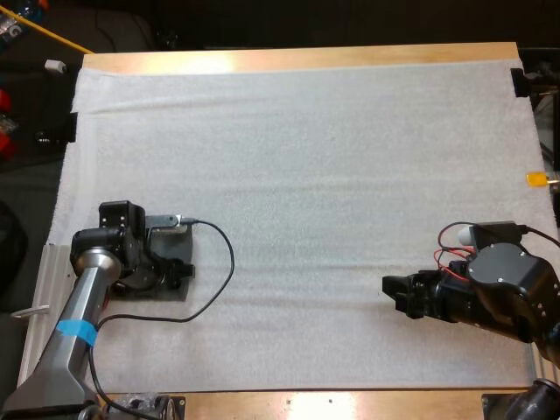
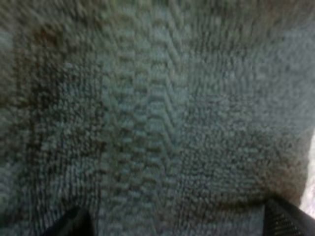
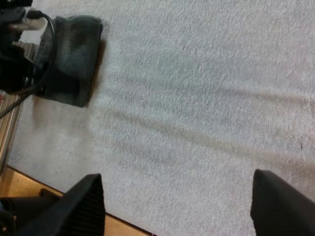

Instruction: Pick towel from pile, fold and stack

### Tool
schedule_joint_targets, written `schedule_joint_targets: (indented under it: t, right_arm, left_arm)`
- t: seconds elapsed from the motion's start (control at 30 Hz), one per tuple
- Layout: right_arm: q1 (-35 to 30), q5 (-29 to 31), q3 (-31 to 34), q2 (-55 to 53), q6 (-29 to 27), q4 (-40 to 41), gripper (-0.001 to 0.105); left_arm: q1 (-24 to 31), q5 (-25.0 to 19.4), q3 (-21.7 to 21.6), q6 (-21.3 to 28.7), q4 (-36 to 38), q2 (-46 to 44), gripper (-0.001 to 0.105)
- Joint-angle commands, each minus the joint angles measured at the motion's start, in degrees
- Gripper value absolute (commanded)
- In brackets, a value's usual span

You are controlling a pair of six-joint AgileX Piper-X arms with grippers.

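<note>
A folded dark grey-green towel [image 1: 168, 238] lies flat at the left side of the white mat [image 1: 306, 175]. My left gripper [image 1: 162, 267] points down right onto it. In the left wrist view the towel's weave [image 2: 157, 118] is very close, and the left gripper [image 2: 179, 221] is open, its two black fingertips [image 2: 74, 223] wide apart at the cloth. My right gripper [image 1: 389, 293] hovers high over bare mat at the right, open with nothing between its fingers [image 3: 83, 206]. From the right wrist the towel [image 3: 71, 54] shows beside the left arm [image 3: 15, 59].
The wooden table's far edge [image 1: 306, 57] and near edge [image 1: 332, 402] frame the mat. A pale metal rail [image 1: 52, 271] runs along the mat's left border, beside the left arm. Wide bare mat lies between the two grippers.
</note>
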Motion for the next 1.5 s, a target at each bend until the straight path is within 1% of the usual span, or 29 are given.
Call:
schedule_joint_targets:
  t: [0.0,0.13,0.2,0.27,0.37,0.47,0.6,0.67,0.8,0.9,1.03,1.17,1.37,1.47]
  right_arm:
    - [-0.06,-0.53,-0.34,-0.21,-0.66,0.04,0.062]
    - [-0.06,-0.53,-0.34,-0.21,-0.66,0.04,0.062]
    - [-0.06,-0.53,-0.34,-0.21,-0.66,0.04,0.062]
    - [-0.06,-0.53,-0.34,-0.21,-0.66,0.04,0.062]
    - [-0.06,-0.53,-0.34,-0.21,-0.66,0.04,0.062]
    - [-0.06,-0.53,-0.34,-0.21,-0.57,0.04,0.062]
    - [-0.06,-0.53,-0.34,-0.21,0.66,0.04,0.062]
    - [-0.06,-0.53,-0.34,-0.21,1.52,0.04,0.062]
    - [-0.06,-0.53,-0.34,-0.21,1.67,0.04,0.062]
    - [-0.06,-0.38,-0.34,-0.21,1.67,0.04,0.062]
    - [-0.06,-0.11,-0.34,-0.21,1.67,0.04,0.062]
    - [-0.06,-0.13,-0.34,-0.21,1.67,-0.42,0.062]
    - [-0.06,-0.13,-0.34,-0.21,1.56,-0.42,0.062]
    - [-0.06,-0.13,-0.34,-0.21,1.56,-0.8,0.062]
  left_arm:
    - [-0.06,-0.39,-1.37,-0.68,0.07,-0.84,0.068]
    - [-0.06,0.78,-4.07,-0.68,-1.12,-0.99,0.068]
    - [-0.06,1.54,-4.74,-0.68,-3.82,-0.99,0.068]
    - [-0.06,1.57,-4.76,-1.17,-6.39,-0.99,0.068]
    - [-0.06,1.57,-4.76,-3.24,-9.66,0.08,0.068]
    - [-0.06,2.36,-4.76,-3.81,-12.4,2.8,0.068]
    - [-0.06,2.88,-4.76,-7.09,-14.98,7.57,0.068]
    - [-0.06,3.57,-4.87,-7.29,-15.18,9.8,0.068]
    - [-0.06,7.46,-5.58,-8.91,-15.05,12.68,0.068]
    - [-0.06,8.04,-7.13,-9.54,-13.87,12.49,0.068]
    - [-0.06,8.04,-10.78,-9.41,-9.63,10.98,0.068]
    - [-0.06,8.04,-13.92,-8.94,-6.71,6.4,0.068]
    - [-0.06,8.04,-14.75,-7.25,-4.52,-3.06,0.068]
    - [-0.06,8.04,-14.75,-5.16,-2.55,-7.97,0.068]
